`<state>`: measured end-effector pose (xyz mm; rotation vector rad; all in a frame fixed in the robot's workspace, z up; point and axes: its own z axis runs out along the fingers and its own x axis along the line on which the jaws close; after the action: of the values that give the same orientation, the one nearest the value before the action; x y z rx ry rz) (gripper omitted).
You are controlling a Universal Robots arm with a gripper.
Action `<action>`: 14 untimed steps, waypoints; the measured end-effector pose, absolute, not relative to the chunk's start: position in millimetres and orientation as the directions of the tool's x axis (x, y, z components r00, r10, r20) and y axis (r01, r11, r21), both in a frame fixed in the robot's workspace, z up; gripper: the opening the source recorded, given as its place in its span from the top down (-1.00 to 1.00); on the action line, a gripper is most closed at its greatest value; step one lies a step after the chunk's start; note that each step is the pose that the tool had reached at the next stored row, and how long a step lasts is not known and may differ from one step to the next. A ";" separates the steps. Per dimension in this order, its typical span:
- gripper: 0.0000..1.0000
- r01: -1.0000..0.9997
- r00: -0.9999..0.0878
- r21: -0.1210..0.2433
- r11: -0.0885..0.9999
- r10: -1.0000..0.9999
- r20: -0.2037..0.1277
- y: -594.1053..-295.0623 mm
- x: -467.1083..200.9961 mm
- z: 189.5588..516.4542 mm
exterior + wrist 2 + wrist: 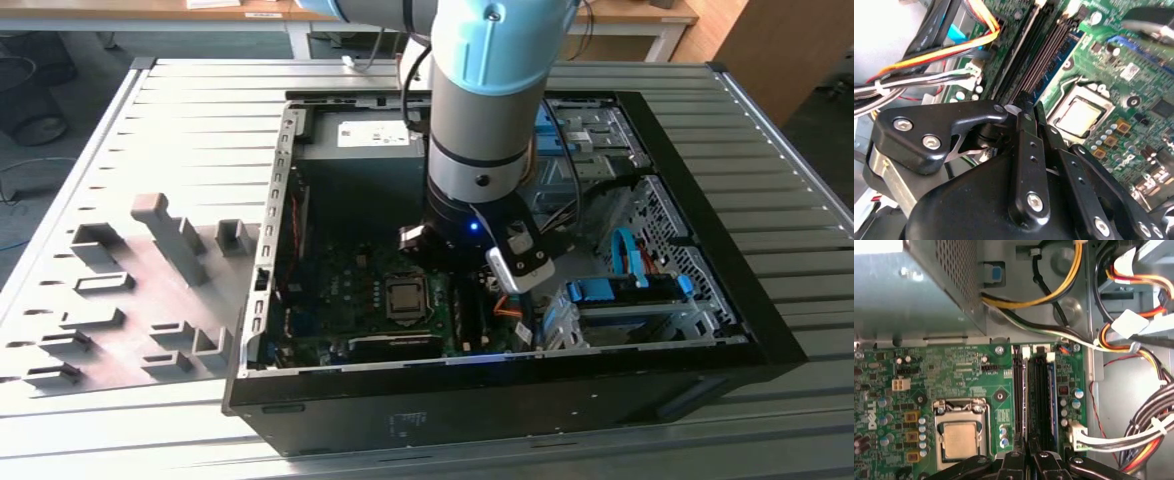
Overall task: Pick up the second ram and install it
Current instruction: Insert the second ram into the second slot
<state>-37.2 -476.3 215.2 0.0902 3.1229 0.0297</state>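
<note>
The second ram [1023, 395] is a thin dark stick standing on edge along the memory slots [1046, 55], beside the square silver processor [959, 440]. It runs straight into the narrow gap between my black fingers [1014, 462]. My gripper [1029, 456] is shut on it roughly mid-slot, low over the green motherboard [954, 365]. In the second wrist view the gripper [1036, 122] has its fingertips pressed close together right at the slots. In the exterior view the arm [487, 120] reaches down into the open PC case [747, 340], to the exterior view's right of the processor [402, 297].
Bundled yellow, white and black cables [1134, 335] hang close beside the slots. A grey perforated metal box [914, 290] sits past the board's edge. Blue drive bays [627, 290] fill the case's right side. Grey holder blocks [160, 260] stand on the slatted table at the left.
</note>
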 end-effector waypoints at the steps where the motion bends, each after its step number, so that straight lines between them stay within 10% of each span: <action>1: 0.73 0.058 -0.998 0.019 0.998 0.058 -0.017 -474.9 -37.3 215.2; 14: 0.73 0.065 -0.998 0.018 0.998 0.065 -0.017 -481.2 -37.2 215.0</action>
<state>-37.2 -481.2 215.0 0.1020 3.1225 0.0278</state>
